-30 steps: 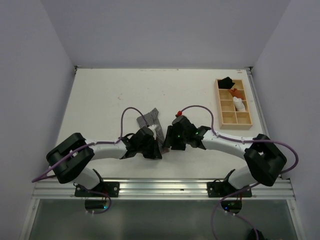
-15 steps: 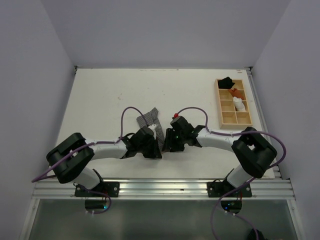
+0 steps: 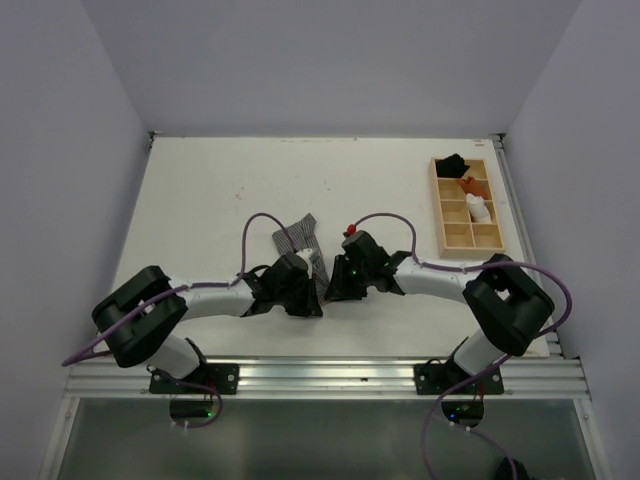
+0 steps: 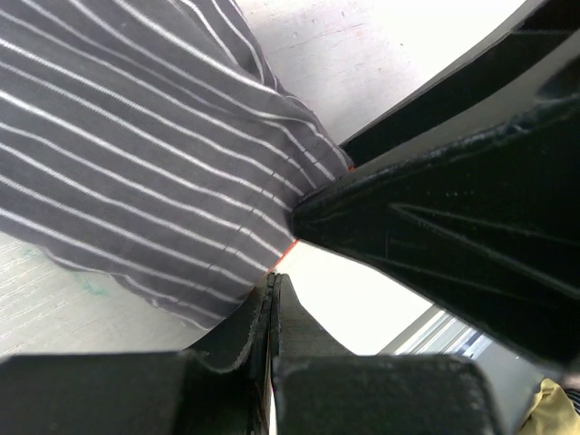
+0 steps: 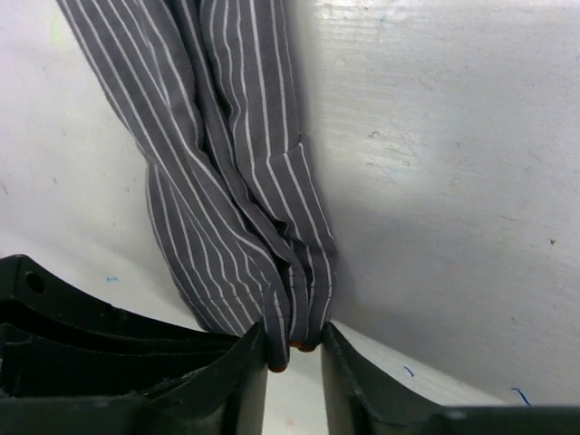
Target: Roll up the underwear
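The underwear (image 3: 300,236) is a grey cloth with fine white stripes, lying mid-table and running back from both grippers. My left gripper (image 3: 308,297) is at its near end, and in the left wrist view (image 4: 273,277) its fingers are pressed together on the cloth's orange-edged hem (image 4: 154,172). My right gripper (image 3: 334,284) is just to the right. In the right wrist view (image 5: 294,346) its fingers pinch a bunched fold of the striped cloth (image 5: 240,181). The right gripper's black body (image 4: 453,227) fills the right of the left wrist view.
A wooden divided tray (image 3: 497,222) stands at the back right with a black bundle (image 3: 452,164), an orange bundle (image 3: 472,186) and a white bundle (image 3: 480,209). Grey walls enclose the table on three sides. An aluminium rail (image 3: 330,372) runs along the near edge.
The right arm's elbow has swung left and back, and the right gripper has shifted slightly left and back with the cloth. The left arm has barely moved.
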